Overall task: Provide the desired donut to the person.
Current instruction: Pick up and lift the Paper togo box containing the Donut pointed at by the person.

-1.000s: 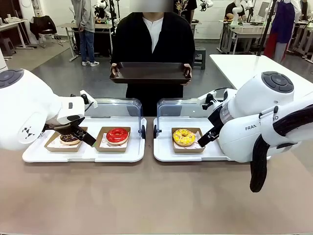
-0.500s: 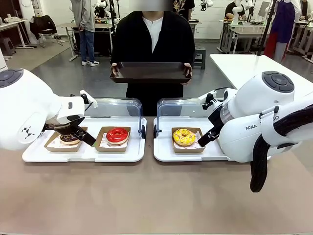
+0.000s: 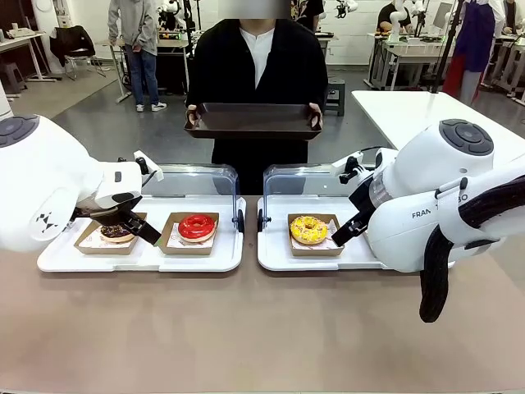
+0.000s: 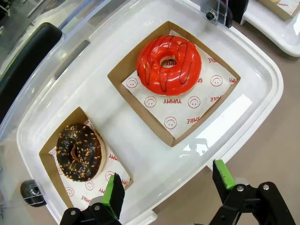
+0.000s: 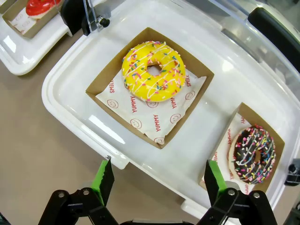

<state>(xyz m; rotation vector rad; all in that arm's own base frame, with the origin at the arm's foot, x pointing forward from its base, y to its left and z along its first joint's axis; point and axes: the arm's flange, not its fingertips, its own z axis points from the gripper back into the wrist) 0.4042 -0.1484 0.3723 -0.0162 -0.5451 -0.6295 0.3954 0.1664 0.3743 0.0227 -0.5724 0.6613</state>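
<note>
left gripper and right gripper both spread, empty. chocolate donut at 9 o'clock, red donut at 12. person holds tray; choice unclear. i'd pinch the carton wall, not icing.

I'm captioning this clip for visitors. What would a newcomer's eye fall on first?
Probably the glossy red donut on the left white tray and the yellow sprinkled donut on the right tray. Beyond them, at the table's far side, the person holds out a dark tray.
</note>
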